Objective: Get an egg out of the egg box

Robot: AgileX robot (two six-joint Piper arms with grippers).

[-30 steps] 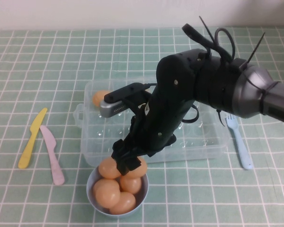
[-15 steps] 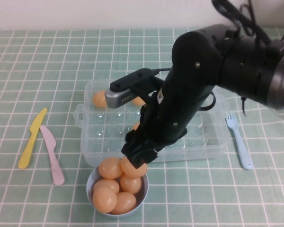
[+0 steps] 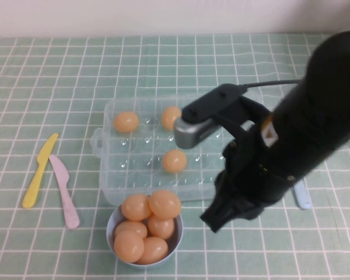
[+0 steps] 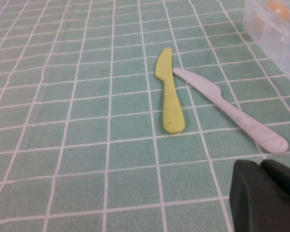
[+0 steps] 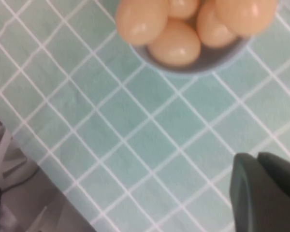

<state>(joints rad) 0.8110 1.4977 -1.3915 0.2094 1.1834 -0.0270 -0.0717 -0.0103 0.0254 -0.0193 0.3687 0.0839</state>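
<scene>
Egg box (image 3: 114, 169): clear tray, mid-table; three eggs are left in its cups, the nearest (image 3: 174, 160) near the middle.

Bowl (image 3: 174, 238): small, light blue, just in front of the box; six eggs are piled in it. The top egg (image 3: 165, 203), gripped over the bowl a second ago, is now released onto the pile, so one removal is judged complete.

Right gripper (image 3: 214, 222): drawn back and to the right of the bowl, above bare cloth; nothing is held; jaws appear closed together.

Left gripper (image 4: 266, 193): parked near the yellow knife (image 4: 168, 92) and pink knife (image 4: 232, 112); jaws together, empty.

Fork (image 3: 303, 198): right of the box.
</scene>
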